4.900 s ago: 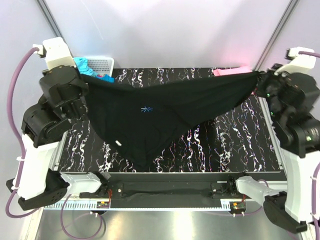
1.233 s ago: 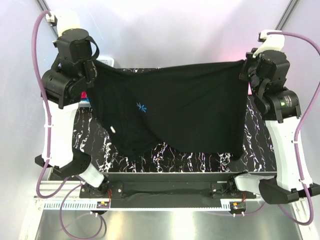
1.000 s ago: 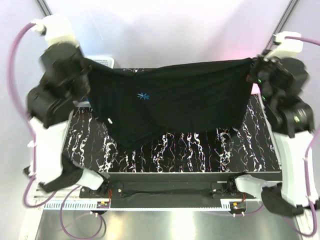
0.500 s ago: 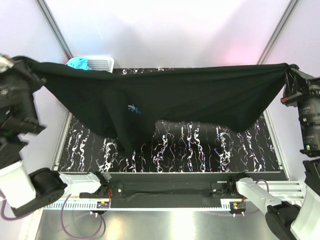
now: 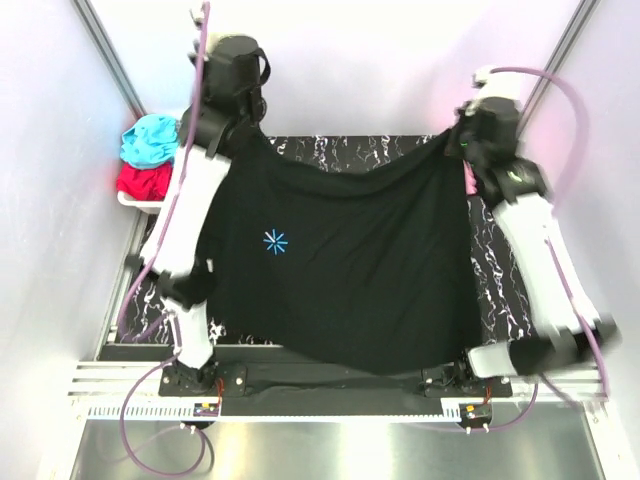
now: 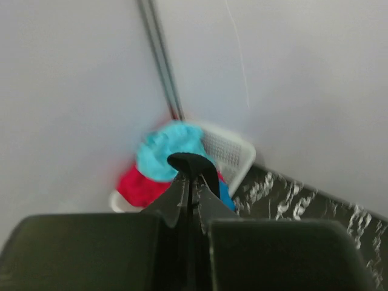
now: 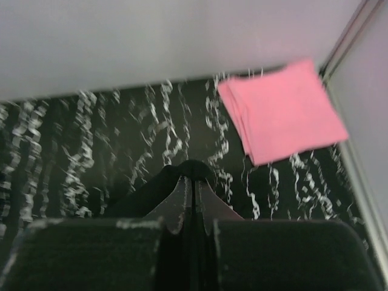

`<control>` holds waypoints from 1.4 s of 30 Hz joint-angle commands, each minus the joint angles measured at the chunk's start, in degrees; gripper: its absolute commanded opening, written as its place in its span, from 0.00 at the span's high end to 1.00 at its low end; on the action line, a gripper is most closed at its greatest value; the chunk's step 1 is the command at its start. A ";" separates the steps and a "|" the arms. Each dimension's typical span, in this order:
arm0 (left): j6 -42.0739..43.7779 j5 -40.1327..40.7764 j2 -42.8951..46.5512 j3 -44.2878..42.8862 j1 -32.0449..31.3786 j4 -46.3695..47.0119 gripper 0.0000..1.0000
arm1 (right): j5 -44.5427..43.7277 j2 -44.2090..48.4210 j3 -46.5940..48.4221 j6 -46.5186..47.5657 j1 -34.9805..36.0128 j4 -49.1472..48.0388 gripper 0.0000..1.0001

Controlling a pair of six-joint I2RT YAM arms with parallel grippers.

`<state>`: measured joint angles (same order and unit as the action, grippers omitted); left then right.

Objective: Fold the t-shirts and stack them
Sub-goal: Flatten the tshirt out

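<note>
The large black t-shirt (image 5: 350,260) with its light-blue starburst mark (image 5: 274,241) hangs spread between both arms, its lower edge draped over the table's near edge. My left gripper (image 5: 243,128) is shut on its far left corner; the cloth (image 6: 193,162) bulges past the fingertips. My right gripper (image 5: 455,140) is shut on the far right corner (image 7: 195,168). A folded pink t-shirt (image 7: 280,109) lies on the table at the far right, mostly hidden in the top view. Teal (image 5: 150,138) and red (image 5: 142,180) t-shirts are heaped in the basket; a blue one (image 6: 225,195) shows beneath.
The white lattice basket (image 6: 227,148) stands at the far left corner. The black marbled table (image 5: 350,155) shows behind the shirt and along its right side (image 5: 498,290). Walls and frame posts (image 5: 110,50) close in on both sides.
Both arms have swung inward and to the far side from a wide, taut spread. The black shirt now hangs down flat, its front with the starburst facing up, its hem over the near edge.
</note>
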<state>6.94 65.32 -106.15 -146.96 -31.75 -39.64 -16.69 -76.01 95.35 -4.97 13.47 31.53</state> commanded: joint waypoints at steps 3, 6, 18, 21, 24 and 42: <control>-31.28 -25.57 -11.52 11.67 18.89 -17.95 1.00 | 4.11 -14.58 -2.54 -5.48 -6.87 -12.01 1.00; -31.81 -31.56 -25.02 2.69 23.81 -17.84 1.00 | 7.19 -28.55 4.38 -7.16 -10.22 -12.89 1.00; -23.21 -46.25 -34.47 3.16 27.62 -5.63 0.95 | 19.14 -59.77 34.72 -8.82 -11.46 -4.38 0.96; -20.83 -48.62 -33.60 6.40 26.83 -1.94 0.36 | 20.46 -61.45 35.61 -8.83 -10.93 -2.17 0.51; -19.95 -48.01 -33.51 8.18 26.04 0.26 0.01 | 21.34 -61.10 33.06 -8.30 -10.31 -2.09 0.30; -28.21 -37.63 -21.47 20.30 24.72 3.94 0.01 | 26.61 -51.17 18.30 -4.87 -9.08 -4.46 0.27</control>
<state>-18.17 24.91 -134.89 -127.50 -7.73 -39.99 6.76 -133.80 114.69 -11.27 3.99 29.45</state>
